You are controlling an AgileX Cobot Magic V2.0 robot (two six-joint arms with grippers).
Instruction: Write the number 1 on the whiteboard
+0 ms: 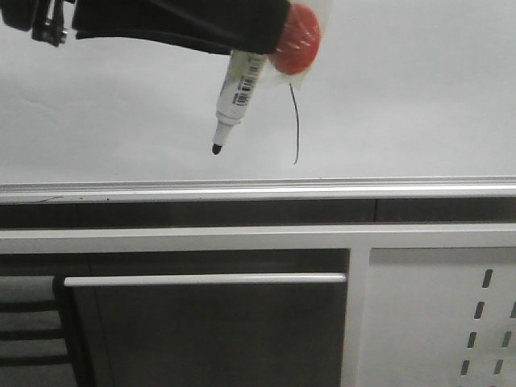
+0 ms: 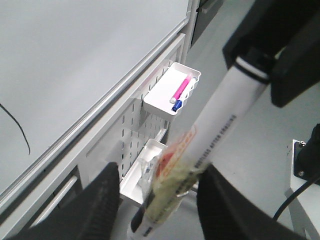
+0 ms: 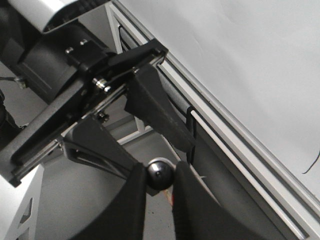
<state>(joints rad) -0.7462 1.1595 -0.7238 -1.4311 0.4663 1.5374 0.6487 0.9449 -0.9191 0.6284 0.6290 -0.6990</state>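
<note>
A thin black stroke, the number 1 [image 1: 296, 125], stands on the whiteboard [image 1: 403, 97] and also shows as the stroke [image 2: 20, 130] in the left wrist view. The white marker pen [image 1: 238, 93] hangs tilted, its black tip left of the stroke's lower end and apart from it. Yellowish tape with a red patch [image 1: 294, 32] is wrapped round it. My right gripper [image 3: 160, 175] is shut on the marker's round black rear end. My left gripper [image 2: 157, 172] is open, its fingers [image 2: 102, 200] standing wide either side of the marker pen [image 2: 215, 130].
A silver rail [image 1: 258, 191] runs under the board. Below it are a horizontal bar [image 1: 201, 280] and a perforated grey panel [image 1: 451, 322]. Two white trays hang on that panel, the upper one [image 2: 162, 102] holding a pink pen [image 2: 181, 91].
</note>
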